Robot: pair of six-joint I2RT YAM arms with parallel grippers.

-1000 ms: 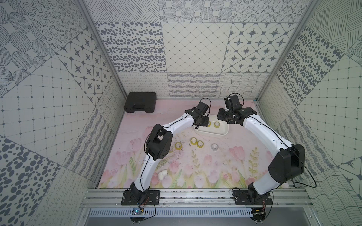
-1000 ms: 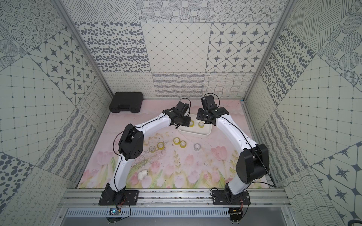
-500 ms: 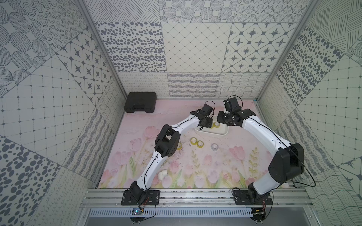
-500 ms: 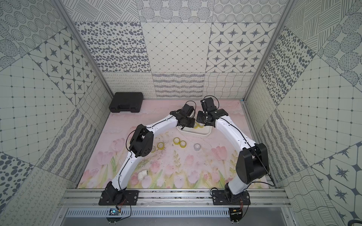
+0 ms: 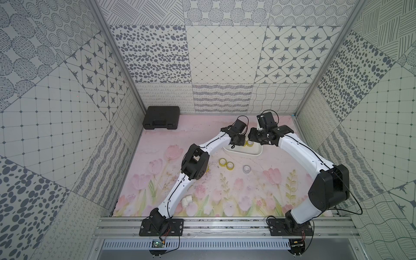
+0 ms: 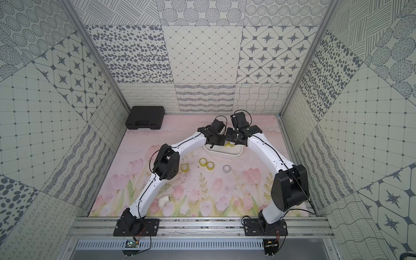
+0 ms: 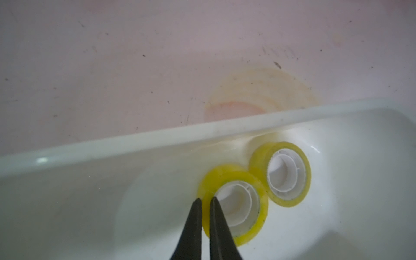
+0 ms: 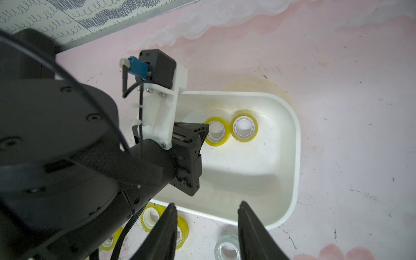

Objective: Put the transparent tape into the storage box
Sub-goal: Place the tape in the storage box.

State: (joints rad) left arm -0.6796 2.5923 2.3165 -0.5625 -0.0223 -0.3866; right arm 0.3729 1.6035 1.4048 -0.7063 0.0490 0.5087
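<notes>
The storage box (image 5: pixel 247 153) (image 8: pixel 297 139) is a white tub at the back of the mat. Two yellowish rolls of transparent tape lie inside it. My left gripper (image 7: pixel 206 199) reaches into the box and is shut on the wall of one roll (image 7: pixel 227 174), which touches the other roll (image 7: pixel 290 201). My right gripper (image 8: pixel 207 203) hangs open and empty above the box's near rim. On the mat in front of the box lie two yellowish rolls (image 5: pixel 222 161) (image 5: pixel 230 166), a greyish-white roll (image 5: pixel 246 168) (image 8: pixel 225 238), and one more yellowish roll (image 6: pixel 184 167) beside the left elbow.
A black moulded case (image 5: pixel 161 117) sits in the back left corner. A white pipe elbow (image 5: pixel 187 201) lies near the left arm's base. Patterned walls close in the mat on three sides. The two wrists are close together over the box.
My left arm has moved a little to the right over the box, lowering its roll beside the roll lying there. The right wrist has shifted slightly left and its jaws stand a little wider.
</notes>
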